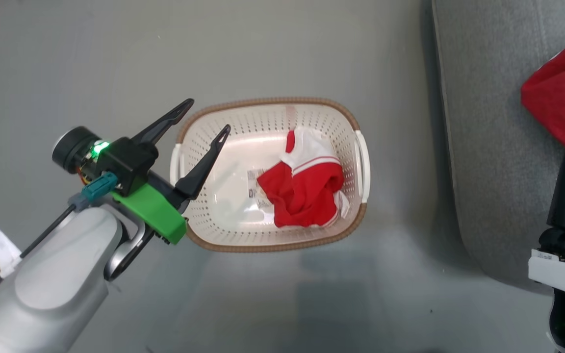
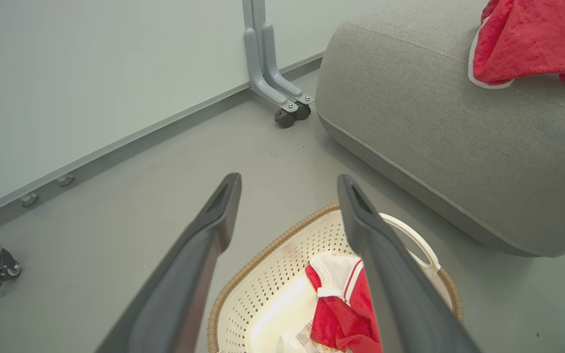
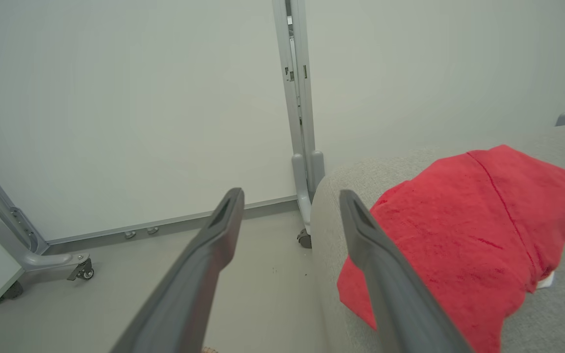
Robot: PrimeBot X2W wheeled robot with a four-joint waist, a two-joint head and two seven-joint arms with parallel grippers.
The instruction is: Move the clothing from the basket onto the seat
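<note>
The cream-white basket (image 1: 272,247) stands on the grey floor, and a crumpled red-and-white garment (image 1: 307,191) lies in its right half. My left gripper (image 1: 209,115) hangs open and empty over the basket's left end, apart from the garment. In the left wrist view that gripper (image 2: 288,179) points out over the basket (image 2: 263,250), with the garment (image 2: 346,304) low in view. A red cloth (image 1: 562,98) lies on the grey seat (image 1: 498,147) at the right. My right gripper (image 3: 291,193) is open and empty beside the red cloth (image 3: 459,245), at the edge of the seat (image 3: 351,176).
Pale partition panels on grey feet with castors (image 2: 290,115) stand behind the basket and seat. Another castor foot (image 3: 81,269) is at the left along the wall. Bare grey floor (image 1: 312,49) surrounds the basket.
</note>
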